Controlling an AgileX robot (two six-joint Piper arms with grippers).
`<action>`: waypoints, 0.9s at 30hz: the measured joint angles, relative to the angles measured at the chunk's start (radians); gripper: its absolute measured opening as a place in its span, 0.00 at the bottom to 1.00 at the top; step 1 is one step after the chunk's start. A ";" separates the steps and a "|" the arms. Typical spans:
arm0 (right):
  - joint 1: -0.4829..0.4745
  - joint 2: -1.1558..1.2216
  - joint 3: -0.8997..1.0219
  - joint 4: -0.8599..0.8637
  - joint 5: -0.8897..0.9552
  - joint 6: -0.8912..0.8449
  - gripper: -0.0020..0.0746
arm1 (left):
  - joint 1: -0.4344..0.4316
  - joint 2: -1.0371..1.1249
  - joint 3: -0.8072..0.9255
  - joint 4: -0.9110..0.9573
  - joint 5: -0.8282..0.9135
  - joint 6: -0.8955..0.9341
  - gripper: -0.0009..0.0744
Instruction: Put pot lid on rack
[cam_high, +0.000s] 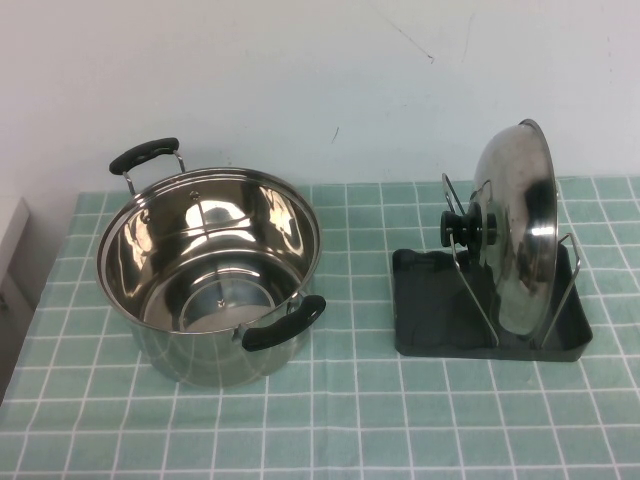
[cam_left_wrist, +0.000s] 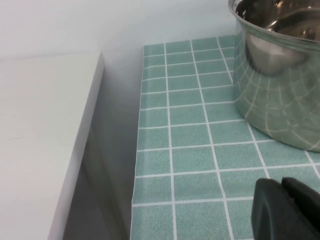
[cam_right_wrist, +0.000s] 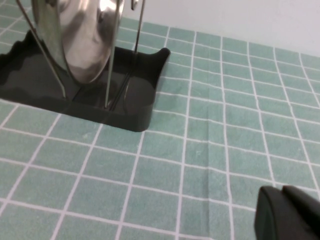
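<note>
You had the pot lid (cam_high: 517, 230) standing on edge between the wire loops of the rack (cam_high: 425, 330), just ahead of your right end effector (cam_right_wrist: 287, 215). Your left end effector (cam_left_wrist: 285, 207) hung low beside the pot (cam_left_wrist: 280, 75). Both appeared pressed together.

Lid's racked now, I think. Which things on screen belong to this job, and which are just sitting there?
Part of the job:
pot lid, standing on edge between the wire loops
rack, holding it
left gripper, over the table's left end beside the pot
right gripper, low over the cloth near the rack

Just there:
pot, uncovered
checked tablecloth
</note>
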 joint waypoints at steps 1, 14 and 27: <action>-0.007 0.000 0.000 0.000 0.000 0.000 0.02 | 0.000 0.000 0.000 0.000 0.000 0.000 0.01; -0.016 0.000 0.000 -0.011 0.000 0.007 0.02 | -0.030 0.000 0.000 0.000 0.000 0.000 0.01; -0.016 0.000 0.000 -0.011 0.000 0.008 0.02 | -0.120 0.000 0.000 0.000 0.000 0.000 0.01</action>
